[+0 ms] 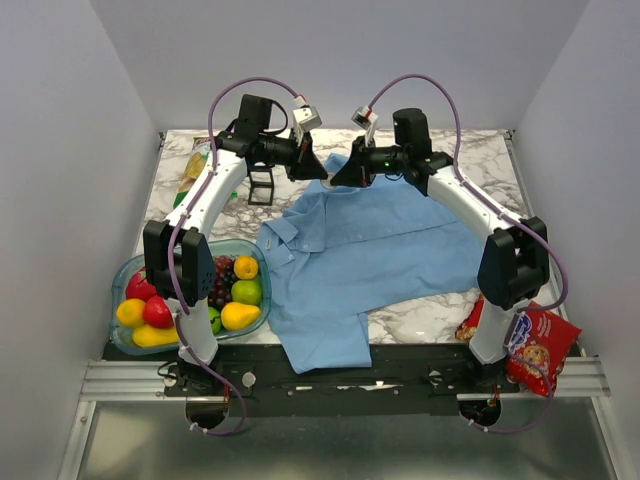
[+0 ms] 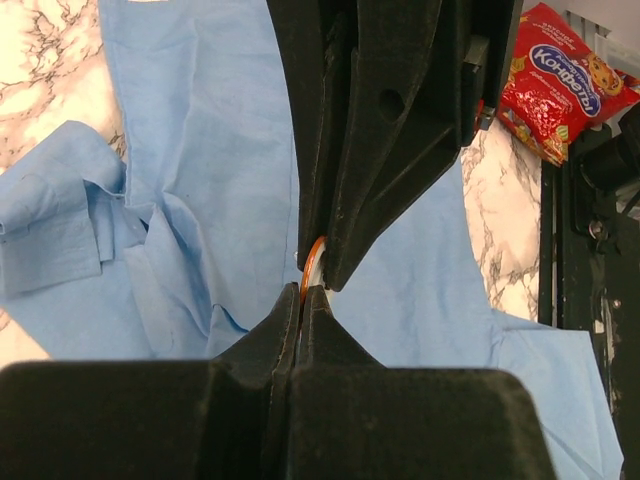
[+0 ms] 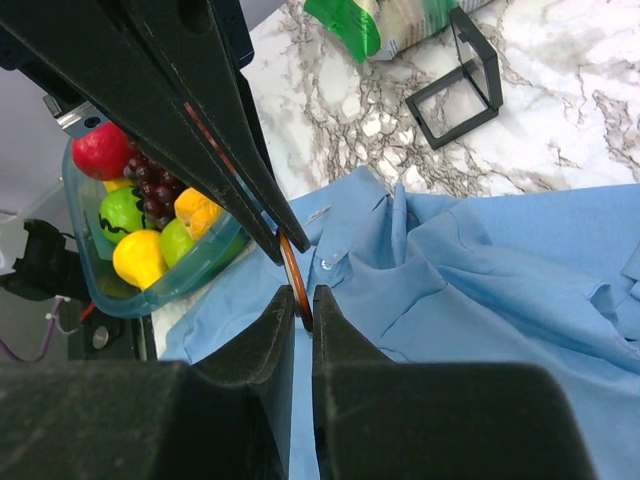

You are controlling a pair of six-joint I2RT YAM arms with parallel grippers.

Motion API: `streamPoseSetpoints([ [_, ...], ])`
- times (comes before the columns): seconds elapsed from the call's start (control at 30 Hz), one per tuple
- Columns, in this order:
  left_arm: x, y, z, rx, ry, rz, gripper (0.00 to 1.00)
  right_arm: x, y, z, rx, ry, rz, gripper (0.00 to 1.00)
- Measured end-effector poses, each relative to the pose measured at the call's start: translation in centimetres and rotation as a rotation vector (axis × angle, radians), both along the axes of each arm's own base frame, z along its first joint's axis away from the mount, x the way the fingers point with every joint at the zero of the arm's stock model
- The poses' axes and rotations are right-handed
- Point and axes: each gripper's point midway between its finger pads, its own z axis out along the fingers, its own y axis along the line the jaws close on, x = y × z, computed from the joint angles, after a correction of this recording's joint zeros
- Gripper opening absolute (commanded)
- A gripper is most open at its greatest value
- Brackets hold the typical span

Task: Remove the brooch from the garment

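The garment (image 1: 370, 250) is a light blue shirt spread across the marble table; it also shows in the left wrist view (image 2: 200, 150) and the right wrist view (image 3: 480, 290). The brooch (image 2: 313, 258) is a thin round disc with an orange rim, seen edge-on (image 3: 293, 270). My left gripper (image 1: 318, 168) and right gripper (image 1: 340, 175) meet tip to tip above the shirt's far edge. Both are shut on the brooch, the left (image 2: 302, 290) on one side and the right (image 3: 303, 297) on the other. The brooch no longer touches the cloth.
A teal bowl (image 1: 112, 300) of fruit sits front left, also in the right wrist view (image 3: 190, 270). A small black frame (image 1: 261, 187) and a green bag (image 1: 195, 170) lie far left. A red cookie bag (image 1: 540, 350) hangs off the front right edge.
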Motion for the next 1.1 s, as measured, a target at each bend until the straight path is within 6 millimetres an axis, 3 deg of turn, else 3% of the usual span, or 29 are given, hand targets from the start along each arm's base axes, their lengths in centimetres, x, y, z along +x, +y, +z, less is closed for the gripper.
streamPoseSetpoints([
  [0.7,0.4,-0.2,-0.1,0.017,-0.083,-0.019,0.00,0.5,-0.5,0.2,0.050,0.135,-0.070,0.17],
  [0.8,0.5,-0.2,-0.2,0.024,-0.098,-0.020,0.00,0.6,-0.7,0.1,0.060,0.160,-0.083,0.25],
  [0.93,0.4,-0.2,-0.5,0.040,-0.093,-0.016,0.00,1.2,-1.5,0.1,0.078,0.178,-0.111,0.47],
  [1.1,-0.4,0.3,-1.6,0.072,-0.026,-0.007,0.00,3.5,-4.5,1.5,0.107,0.103,-0.172,0.50],
])
